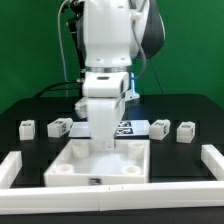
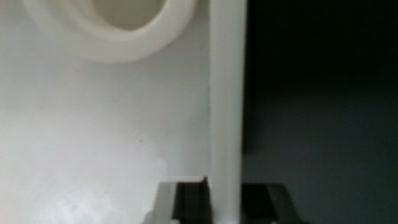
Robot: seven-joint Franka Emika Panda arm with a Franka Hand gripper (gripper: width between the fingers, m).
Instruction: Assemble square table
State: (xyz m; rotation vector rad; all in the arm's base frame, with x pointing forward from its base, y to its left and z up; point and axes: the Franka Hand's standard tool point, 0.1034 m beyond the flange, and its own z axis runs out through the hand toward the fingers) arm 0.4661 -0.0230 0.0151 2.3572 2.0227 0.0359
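Gripping: the fingers (image 2: 189, 203) are pressed nearly together, pinching the thin raised rim (image 2: 226, 100) of the square panel (image 1: 75, 160) between them.
Arm: it stands straight down over the panel, at the centre of the exterior view.
Square panel: lies flat on the black tabletop (image 1: 25, 105) at the lower centre of the frame, hollow side up. A round socket (image 2: 125, 20) shows in the wrist view, close beside the rim.
Leg blocks: four lie loose in a row across the middle of the frame. Two (image 1: 28, 127) (image 1: 60, 127) are toward the exterior view's left and two (image 1: 160, 128) (image 1: 186, 130) toward its right, all well apart from the panel.
Border bars: one bar (image 1: 110, 197) runs just in front of the panel, with others at the frame's lower left (image 1: 10, 168) and lower right (image 1: 213, 160).
Step in hand: most likely positioning the panel by its rim, before any leg goes in; no leg is fitted yet.
Next move calls for: seating the panel squarely, perhaps against the bars, then letting go cleanly and going to fetch a leg block.
Care: the rim is narrow, so the panel could twist in the pinch.
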